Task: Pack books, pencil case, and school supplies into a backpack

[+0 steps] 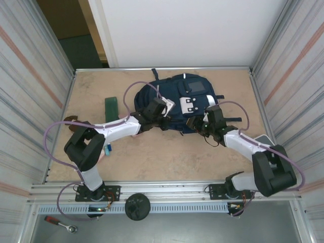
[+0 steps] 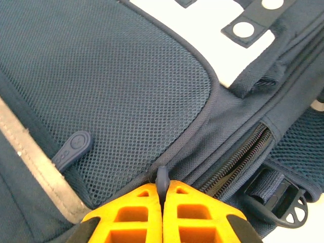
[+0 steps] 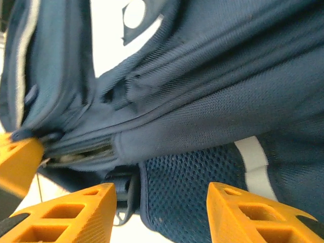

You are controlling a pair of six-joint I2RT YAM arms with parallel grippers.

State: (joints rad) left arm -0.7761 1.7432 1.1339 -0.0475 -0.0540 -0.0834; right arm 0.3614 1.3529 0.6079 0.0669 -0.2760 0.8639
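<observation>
Navy-blue fabric fills the middle of the scene: the backpack (image 1: 169, 91) lies flat toward the far middle of the surface (image 1: 167, 157), its white patch (image 1: 188, 105) and grey square patch (image 1: 195, 86) facing up. Both arms reach in to its near edge, the left arm from the left and the right arm from the right.

In the left wrist view the left jaws are pressed together, the two orange fingers (image 2: 134, 212) pinching a small dark zipper pull (image 2: 162, 178) at the seam below a mesh panel (image 2: 126, 86). Just right of that pinch a zipper (image 2: 243, 152) runs up and to the right, its teeth parted along the visible stretch. A second, loose pull tab (image 2: 72, 149) rests on the mesh to the left, and a dark plastic buckle (image 2: 283, 205) sits at the lower right.

The right jaws stand apart, their fingers (image 3: 71, 215) spread wide with nothing clamped. Beyond the gap lies a mesh pocket (image 3: 187, 187) and a white stripe (image 3: 252, 167) of the bag.

Left of the backpack a dark green block (image 1: 111, 106) lies on the surface, apart from the bag. A small blue piece (image 1: 108, 149) lies near the left arm's elbow, too small to tell more. A brown lump (image 1: 71, 119) sits at the left edge. A black round knob (image 1: 137, 206) stands on the near rail, and a red-handled tool (image 1: 56, 221) lies at the near left.
</observation>
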